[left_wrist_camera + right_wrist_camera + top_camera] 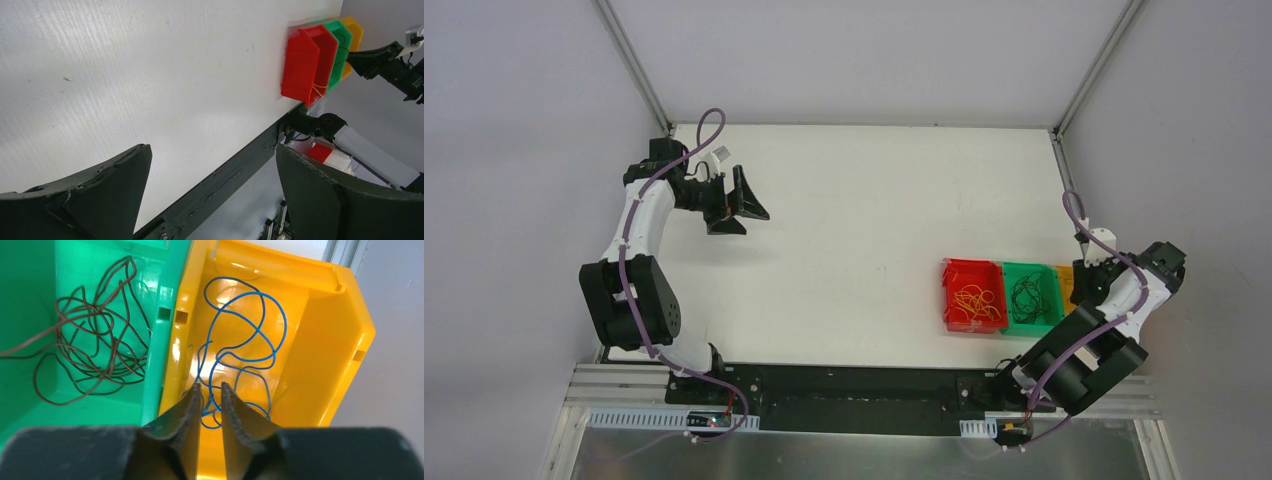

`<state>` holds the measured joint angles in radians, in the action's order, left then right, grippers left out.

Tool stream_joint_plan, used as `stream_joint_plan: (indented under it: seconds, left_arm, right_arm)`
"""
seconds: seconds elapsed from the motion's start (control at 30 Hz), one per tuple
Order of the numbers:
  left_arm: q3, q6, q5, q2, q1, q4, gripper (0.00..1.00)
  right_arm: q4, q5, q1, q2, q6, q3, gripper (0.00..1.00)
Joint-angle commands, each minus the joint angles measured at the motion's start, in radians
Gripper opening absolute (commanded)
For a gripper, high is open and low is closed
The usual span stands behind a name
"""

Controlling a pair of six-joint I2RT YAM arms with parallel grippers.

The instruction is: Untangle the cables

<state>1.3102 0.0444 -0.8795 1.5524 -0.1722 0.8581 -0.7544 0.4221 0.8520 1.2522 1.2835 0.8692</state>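
So the right gripper [210, 385] hung nose-down into the yellow bin [345, 340], right over the blue cable [245, 335]. Its fingers [182, 415] were only a sliver apart, and the lower loops of the blue cable ran through that gap and just under the tips. The gap was way wider than the wire, so it didn't look pinched. The rest of the blue stuff curled away from the tips toward the far wall of the bin.

Count-wise there were three bins in a row, touching each other, with one bundle per bin. The yellow-orange cable [976, 298] sat in the red bin [954, 272]. The dark cable [90, 340] was a loose tangle in the green bin [30, 270], just beside the right fingers but on the other side of the wall. Couldn't tell how many separate strands were in each tangle.

There were two grippers. The left gripper [212, 150] was spread wide with nothing in it, over bare table [864, 200], well away from the bins.
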Motion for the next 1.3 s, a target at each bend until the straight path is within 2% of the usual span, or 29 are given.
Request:
stream_joint_plan:
  seconds: [0.0, 0.07, 0.17, 0.23, 0.4, 0.53, 0.63, 0.7, 0.77, 0.87, 1.07, 1.27]
  left_arm:
    - [0.008, -0.005, 0.006, 0.002, -0.009, 0.019, 1.0]
    - [0.01, -0.005, 0.006, 0.004, -0.009, 0.02, 1.0]
    - [0.015, -0.002, 0.006, 0.006, -0.008, 0.02, 1.0]
    - [0.022, 0.005, 0.009, 0.008, -0.008, 0.021, 1.0]
    - [0.041, 0.024, -0.004, 0.015, -0.008, 0.02, 1.0]
    - [0.051, 0.018, 0.008, 0.009, -0.009, 0.019, 1.0]
    - [0.064, 0.019, 0.036, -0.002, -0.008, 0.019, 1.0]
    - [0.079, 0.031, 0.06, -0.006, -0.008, 0.022, 1.0]
    - [0.104, 0.053, 0.083, -0.008, -0.009, 0.03, 1.0]
    - [0.168, 0.064, 0.096, 0.006, -0.008, 0.05, 1.0]
    - [0.365, 0.017, 0.185, 0.073, -0.009, 0.218, 1.0]
    - [0.283, -0.035, 0.232, -0.009, -0.009, 0.219, 1.0]
  right_arm:
    - [-0.032, -0.004, -0.023, -0.026, -0.004, 0.004, 0.3]
    - [-0.062, 0.016, -0.026, -0.048, -0.009, 0.017, 0.39]
    - [-0.099, 0.029, -0.042, -0.085, -0.029, 0.046, 0.44]
    - [-0.109, 0.029, -0.053, -0.103, -0.058, 0.084, 0.51]
    - [-0.168, 0.06, -0.077, -0.096, -0.14, 0.238, 0.67]
    - [-0.199, 0.071, -0.113, -0.063, -0.216, 0.36, 0.75]
    - [-0.221, 0.089, -0.166, -0.046, -0.299, 0.443, 0.82]
    - [-0.224, 0.083, -0.247, -0.04, -0.373, 0.488, 0.88]
    - [-0.206, 0.066, -0.334, -0.031, -0.482, 0.537, 0.99]
    - [-0.164, 0.044, -0.473, 0.003, -0.634, 0.602, 0.99]
    - [-0.093, -0.047, -0.749, 0.173, -0.978, 0.737, 0.99]
    - [0.033, -0.086, -0.933, 0.226, -1.155, 0.628, 0.99]
